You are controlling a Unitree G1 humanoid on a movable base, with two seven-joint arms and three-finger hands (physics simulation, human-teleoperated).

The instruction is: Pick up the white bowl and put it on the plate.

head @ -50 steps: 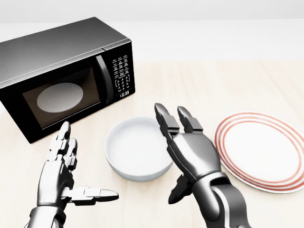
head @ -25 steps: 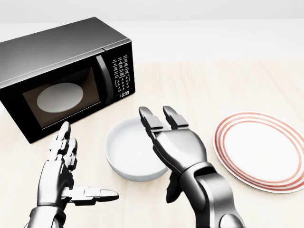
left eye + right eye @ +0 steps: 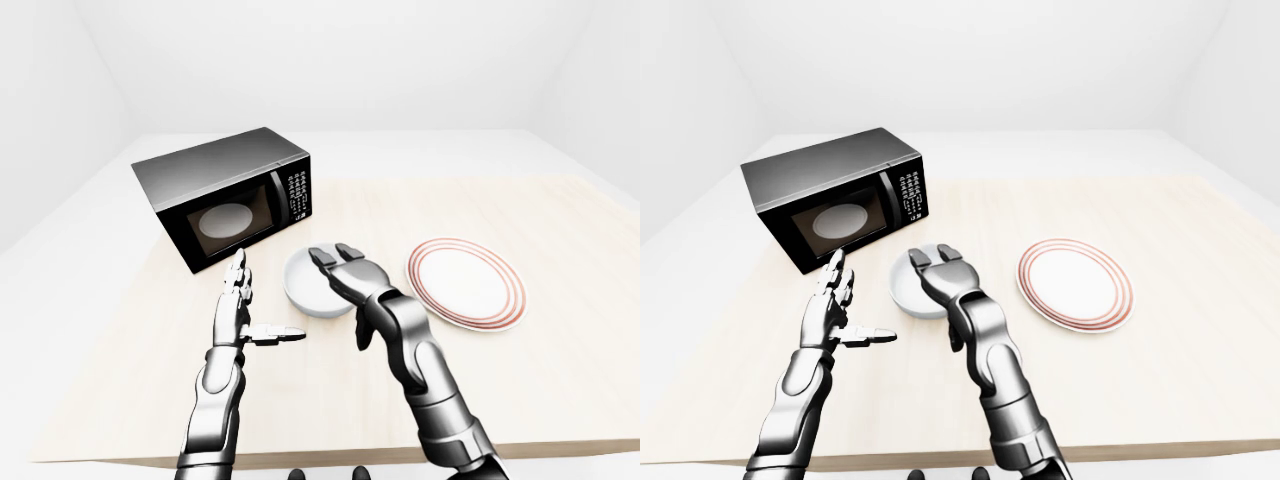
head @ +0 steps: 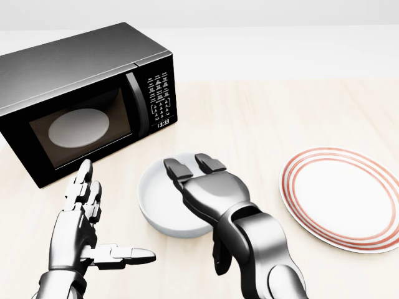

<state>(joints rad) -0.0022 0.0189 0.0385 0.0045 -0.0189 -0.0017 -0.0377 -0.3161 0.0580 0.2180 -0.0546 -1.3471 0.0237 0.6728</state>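
White bowl [image 4: 163, 199] sits on the surface [image 4: 262, 118] just below the microwave [image 4: 81, 99], the plate [image 4: 343, 199] to its right. Right hand [image 4: 202, 187], fingers spread, hovers over the bowl's right rim, not gripping. Reaching is the step; closing on the rim comes next.

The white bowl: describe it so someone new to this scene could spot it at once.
Start at the black microwave at the head view's upper left. Just below its keypad corner, on the pale wooden table, sits the white bowl, with the right hand over it. Unlike the flat red-ringed plate to its right, it is deep and plain white.
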